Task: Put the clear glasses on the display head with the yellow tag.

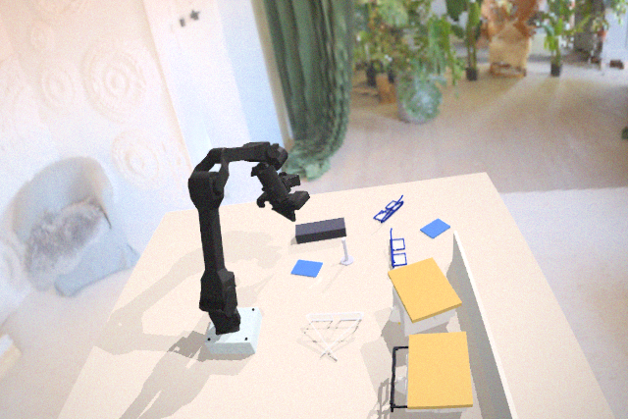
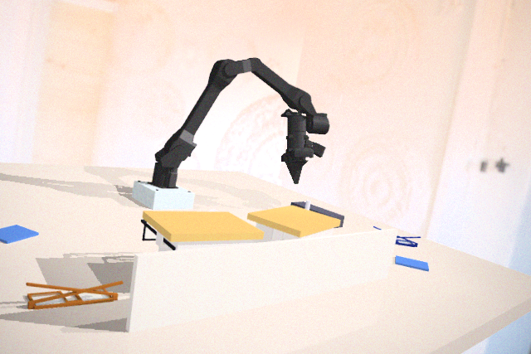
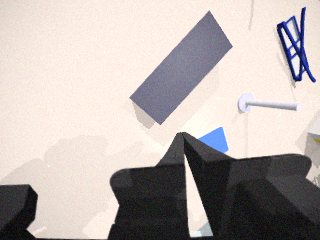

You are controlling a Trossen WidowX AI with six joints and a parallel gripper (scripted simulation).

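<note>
The clear glasses (image 1: 337, 314) lie on the table in front of the arm's base, temples folded and crossed. The head with a small yellow tag (image 1: 398, 323) on its face side is the farther head (image 1: 430, 322) (image 2: 270, 232) in the top view, under a flat yellow-orange board; its face is mostly hidden and it shows no glasses. The other head, under a similar board (image 1: 440, 368) (image 2: 210, 228), wears black glasses (image 1: 392, 379). My gripper (image 1: 293, 218) (image 2: 295, 181) (image 3: 181, 136) is shut and empty, pointing down high above the table near the dark box, away from the clear glasses.
A dark box (image 1: 320, 230) (image 3: 182, 67), a thin white post (image 1: 346, 252) (image 3: 272, 104) and blue pads (image 1: 306, 268) (image 3: 215, 140) lie around below. Blue glasses (image 1: 391, 246) are beyond the tagged head. A white wall (image 1: 479, 313) (image 2: 257, 277) runs behind both heads; orange glasses (image 2: 72, 302) lie near its end.
</note>
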